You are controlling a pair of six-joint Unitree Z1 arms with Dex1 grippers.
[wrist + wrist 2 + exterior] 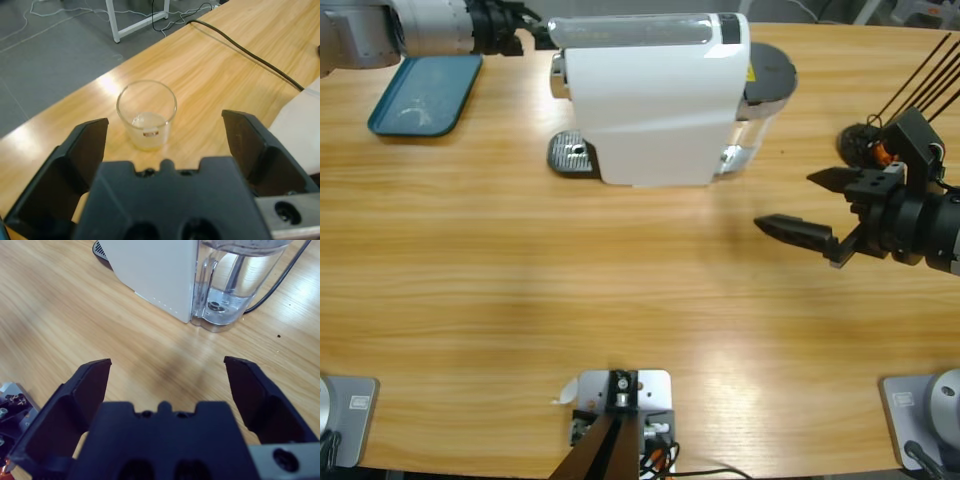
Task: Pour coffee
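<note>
The left gripper (165, 132), jaws wide apart and empty, has the glass (146, 115) with little coffee (148, 125) just ahead, while the right gripper (167, 375), also wide open, holds nothing before the coffee machine (150, 272).

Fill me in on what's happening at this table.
Nothing is being held. The left end effector is open, facing a small clear glass with a little pale liquid at its bottom, standing on the wooden table. The right end effector is open too, hovering near the white coffee machine and its clear water tank. A teal tray lies nearby.
</note>
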